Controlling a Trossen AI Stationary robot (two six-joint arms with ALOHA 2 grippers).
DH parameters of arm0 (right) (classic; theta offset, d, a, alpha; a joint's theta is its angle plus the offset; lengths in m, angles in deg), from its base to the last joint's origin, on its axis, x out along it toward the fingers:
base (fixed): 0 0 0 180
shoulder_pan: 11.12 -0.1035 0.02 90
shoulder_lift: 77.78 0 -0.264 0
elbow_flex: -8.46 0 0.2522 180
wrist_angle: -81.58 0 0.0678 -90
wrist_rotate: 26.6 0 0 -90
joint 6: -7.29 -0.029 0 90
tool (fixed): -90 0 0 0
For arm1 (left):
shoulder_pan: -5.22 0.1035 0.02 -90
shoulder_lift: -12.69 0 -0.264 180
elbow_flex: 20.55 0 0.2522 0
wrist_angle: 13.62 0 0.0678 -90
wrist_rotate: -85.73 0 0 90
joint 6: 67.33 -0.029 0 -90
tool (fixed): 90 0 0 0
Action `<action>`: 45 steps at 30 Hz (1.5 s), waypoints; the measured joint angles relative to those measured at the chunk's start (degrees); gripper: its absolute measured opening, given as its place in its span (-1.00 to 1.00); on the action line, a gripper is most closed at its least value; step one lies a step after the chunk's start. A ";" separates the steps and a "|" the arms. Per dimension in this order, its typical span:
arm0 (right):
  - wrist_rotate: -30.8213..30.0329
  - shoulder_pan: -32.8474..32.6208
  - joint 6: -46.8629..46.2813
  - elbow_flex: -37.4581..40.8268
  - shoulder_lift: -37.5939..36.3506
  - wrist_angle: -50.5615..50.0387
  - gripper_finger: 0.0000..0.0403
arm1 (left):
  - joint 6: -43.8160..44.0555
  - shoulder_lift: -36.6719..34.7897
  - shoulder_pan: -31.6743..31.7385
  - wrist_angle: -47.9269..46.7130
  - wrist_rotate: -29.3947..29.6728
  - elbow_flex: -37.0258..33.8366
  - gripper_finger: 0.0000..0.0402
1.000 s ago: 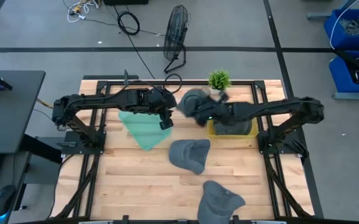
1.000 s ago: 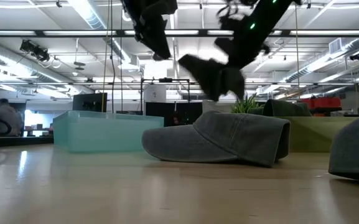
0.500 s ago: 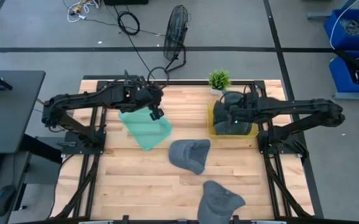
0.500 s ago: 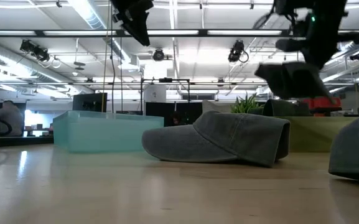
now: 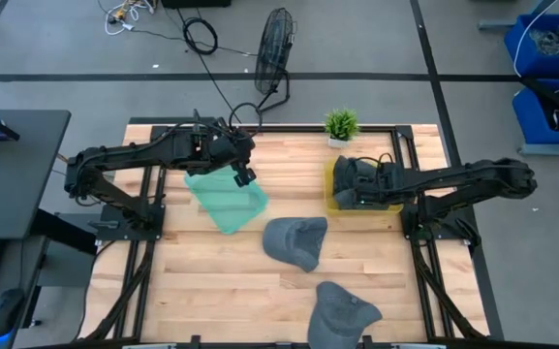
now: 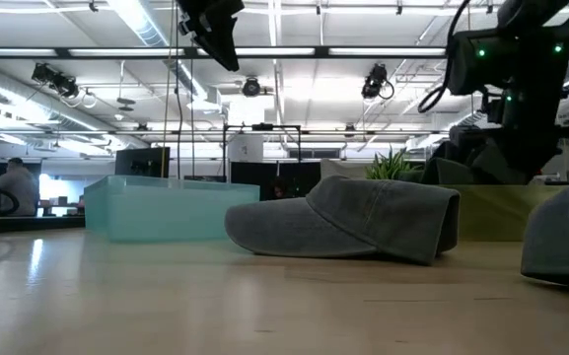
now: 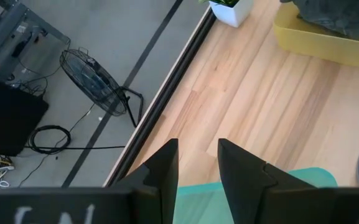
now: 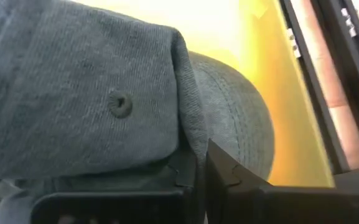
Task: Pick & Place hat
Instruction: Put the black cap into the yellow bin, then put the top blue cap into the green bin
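Observation:
A grey hat lies in the yellow bin at the table's far right, and my right gripper is shut on it down inside the bin. The right wrist view fills with its crown and a stitched eyelet. My left gripper hangs open in the air over the far edge of the teal bin, holding nothing. Two more grey hats rest on the wood: one at the middle, brim down, and one at the near edge. My right gripper pinches a fold of the hat's grey cloth between its two fingers, beside the crown. The arm reaches in from the table's right, slanting down into the bin. The hat sits on another grey hat in the yellow bin and slumps against the fingers.
A small potted plant stands on the far edge just behind the yellow bin. The teal bin and the middle hat show in the low view. Bare wood lies between the two bins and along the table's near left.
My right gripper carried the hat from the gap between the bins toward the table's right, over the yellow bin, then lowered it inside, where the hat now rests. My left gripper drew back a little toward the table's left and far edge, then held still.

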 joint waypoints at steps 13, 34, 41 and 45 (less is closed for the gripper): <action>-1.28 0.11 17.74 -7.68 0.07 -1.69 -0.55 | 0.02 0.02 0.00 -0.01 0.00 0.00 -0.43; 10.36 -12.93 82.23 -23.23 0.39 22.26 -0.57 | 7.26 -13.83 -6.80 -5.65 -4.32 -8.28 -0.43; 22.91 -16.03 94.28 -19.91 3.79 30.79 -0.58 | 16.88 -24.46 -7.08 4.94 -4.33 -27.36 -0.43; 22.96 -15.47 94.39 -19.85 7.59 31.67 -0.58 | 20.63 -27.83 -7.13 8.19 -4.45 -33.93 -0.43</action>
